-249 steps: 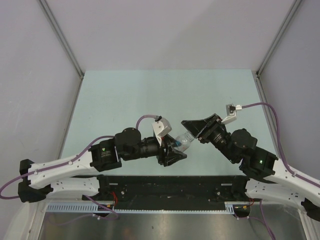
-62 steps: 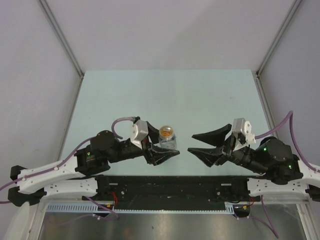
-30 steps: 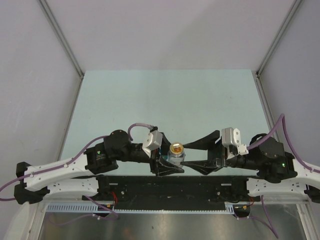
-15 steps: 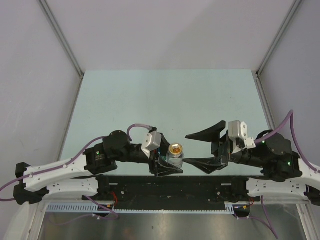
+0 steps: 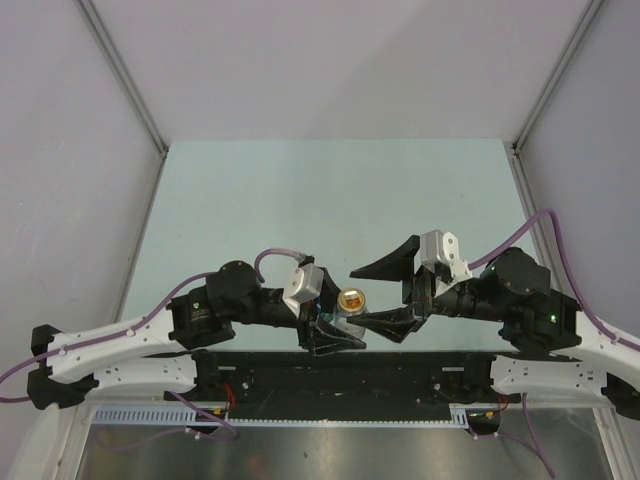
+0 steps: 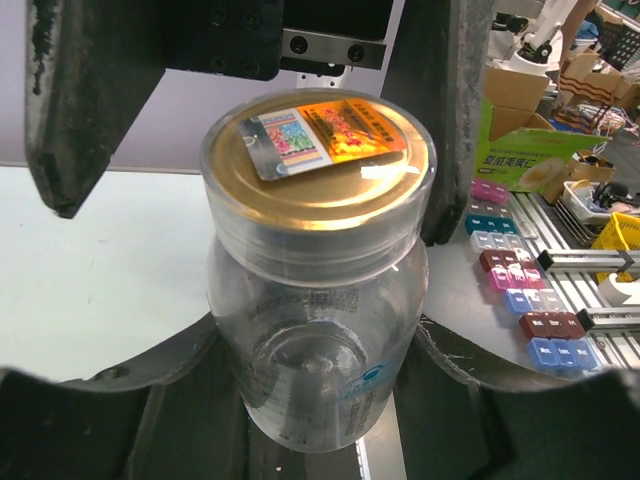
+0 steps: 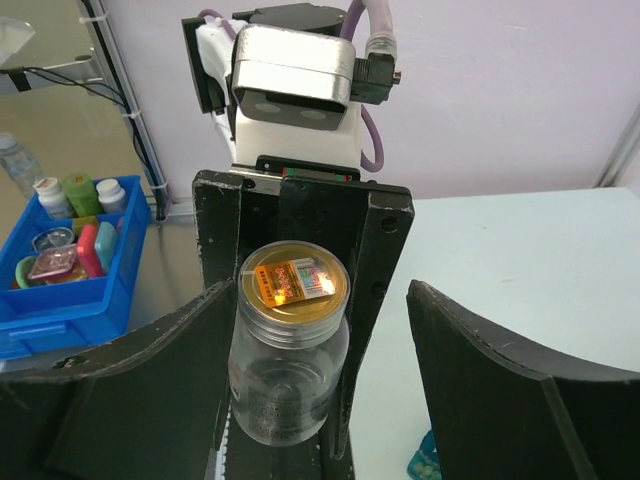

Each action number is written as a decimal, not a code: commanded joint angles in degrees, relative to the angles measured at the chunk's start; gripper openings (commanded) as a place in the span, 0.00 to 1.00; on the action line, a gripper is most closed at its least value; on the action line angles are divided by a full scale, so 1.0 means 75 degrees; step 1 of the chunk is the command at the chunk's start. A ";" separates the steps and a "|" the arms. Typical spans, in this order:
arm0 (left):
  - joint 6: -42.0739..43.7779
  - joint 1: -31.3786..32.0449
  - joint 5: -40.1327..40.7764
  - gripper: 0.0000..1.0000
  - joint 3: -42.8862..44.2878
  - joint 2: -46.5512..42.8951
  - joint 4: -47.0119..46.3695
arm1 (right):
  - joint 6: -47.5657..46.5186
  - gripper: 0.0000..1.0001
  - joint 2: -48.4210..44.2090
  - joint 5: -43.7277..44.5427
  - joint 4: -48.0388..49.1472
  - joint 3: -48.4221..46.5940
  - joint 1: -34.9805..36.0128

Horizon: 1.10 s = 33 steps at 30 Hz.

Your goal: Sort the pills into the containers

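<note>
My left gripper (image 5: pixel 335 318) is shut on a small clear bottle (image 5: pixel 349 306) with a tan-gold cap (image 6: pixel 318 165) and holds it near the table's front edge. The cap faces my right gripper (image 5: pixel 357 297), which is open, one finger on each side of the cap and apart from it. In the right wrist view the bottle (image 7: pixel 288 385) sits between the left gripper's black fingers (image 7: pixel 384 250). A teal-blue corner holding small pills (image 7: pixel 428 462) shows at the bottom edge of that view, and I cannot tell if it is the pill box. The pill box is otherwise hidden.
The pale green table (image 5: pixel 330 200) stretches back between two grey walls. A black rail (image 5: pixel 340 375) runs along its front edge. Off the table, a blue bin of bottles (image 7: pixel 60 275) and rows of coloured pill boxes (image 6: pixel 520 285) stand on benches.
My right gripper has swung left towards the bottle, and its open fingers now stand on either side of the cap. The left gripper holds the bottle in about the same place.
</note>
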<state>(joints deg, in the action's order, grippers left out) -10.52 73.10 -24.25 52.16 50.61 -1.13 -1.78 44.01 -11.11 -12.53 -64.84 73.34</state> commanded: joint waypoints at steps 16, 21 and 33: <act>0.0102 -0.0008 -0.0212 0.00 0.0018 -0.0010 -0.0225 | 0.1304 0.69 0.0472 -0.1752 0.1015 -0.0273 -0.0404; 0.0126 0.0003 -0.0189 0.00 0.0029 0.0014 -0.0225 | 0.1316 0.64 0.0484 -0.1752 0.0992 -0.0273 -0.0404; 0.0126 -0.0008 -0.0130 0.00 0.0006 0.0014 -0.0225 | 0.1410 0.53 0.0448 -0.1975 0.1109 -0.0273 -0.0404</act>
<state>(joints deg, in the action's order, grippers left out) -10.46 73.12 -24.86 52.16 50.89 -1.23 8.10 47.94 -23.46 -7.51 -64.93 70.26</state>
